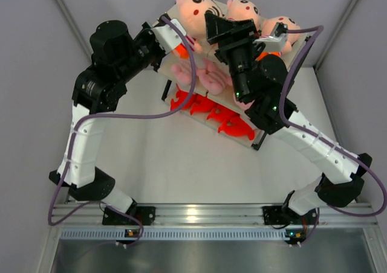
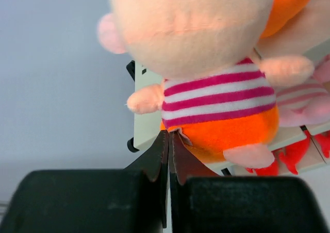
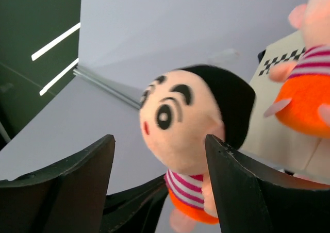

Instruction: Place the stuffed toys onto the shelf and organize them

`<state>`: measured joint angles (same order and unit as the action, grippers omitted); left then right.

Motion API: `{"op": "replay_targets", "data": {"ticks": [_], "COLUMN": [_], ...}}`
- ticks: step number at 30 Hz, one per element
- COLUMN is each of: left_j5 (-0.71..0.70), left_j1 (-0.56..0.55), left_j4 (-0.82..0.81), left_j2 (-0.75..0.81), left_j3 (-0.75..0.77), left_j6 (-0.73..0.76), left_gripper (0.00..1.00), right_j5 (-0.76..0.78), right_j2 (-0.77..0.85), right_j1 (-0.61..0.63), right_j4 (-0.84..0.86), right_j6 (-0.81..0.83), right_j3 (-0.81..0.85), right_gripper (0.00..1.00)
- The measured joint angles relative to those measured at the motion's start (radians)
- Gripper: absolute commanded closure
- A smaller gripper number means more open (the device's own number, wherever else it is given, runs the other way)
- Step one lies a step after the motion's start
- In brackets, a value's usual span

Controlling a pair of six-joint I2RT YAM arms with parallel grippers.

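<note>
The shelf (image 1: 300,48) stands slanted at the back. Three boy dolls sit along its top: left (image 1: 196,10), middle (image 1: 243,10), right (image 1: 284,28). Pale pink plush animals (image 1: 205,77) lie on the middle tier. My left gripper (image 1: 181,36) is shut, its tips (image 2: 169,136) pinching the edge of the left doll's (image 2: 216,88) orange shorts at the shelf's left end (image 2: 147,114). My right gripper (image 3: 160,140) is open and hangs above the dolls (image 1: 227,26). That same doll's head (image 3: 188,122) shows beyond its fingers, not touched.
Red-orange toys (image 1: 211,113) fill the shelf's bottom tier. Grey walls close in the table on the left, right and back. A second doll (image 3: 309,88) sits on the checkered top board (image 3: 281,62). Both arms crowd over the shelf.
</note>
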<state>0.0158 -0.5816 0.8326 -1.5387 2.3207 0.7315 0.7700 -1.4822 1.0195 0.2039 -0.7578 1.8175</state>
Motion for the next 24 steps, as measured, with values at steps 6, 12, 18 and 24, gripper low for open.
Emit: {"op": "replay_targets", "data": {"ticks": [6, 12, 18, 24], "left_j5": [0.091, 0.118, 0.174, 0.176], "left_j1": [0.123, 0.175, 0.189, 0.189], "left_j4": [-0.035, -0.092, -0.125, -0.167], "left_j2": [-0.089, -0.165, -0.192, -0.193], "left_j3": [0.038, 0.051, 0.087, 0.105], "left_j6": [-0.051, -0.109, -0.190, -0.238], "left_gripper": [1.00, 1.00, 1.00, 1.00], "right_j5": [-0.151, -0.249, -0.274, -0.274], "right_j2": [0.019, 0.047, 0.122, 0.194], "right_j1": [-0.148, -0.152, -0.152, -0.154], "right_j4": [-0.108, -0.169, -0.187, -0.182], "right_j6": [-0.019, 0.055, 0.113, 0.156], "right_j3": [0.000, 0.000, -0.034, -0.079], "right_gripper": [0.29, 0.29, 0.29, 0.30]}}
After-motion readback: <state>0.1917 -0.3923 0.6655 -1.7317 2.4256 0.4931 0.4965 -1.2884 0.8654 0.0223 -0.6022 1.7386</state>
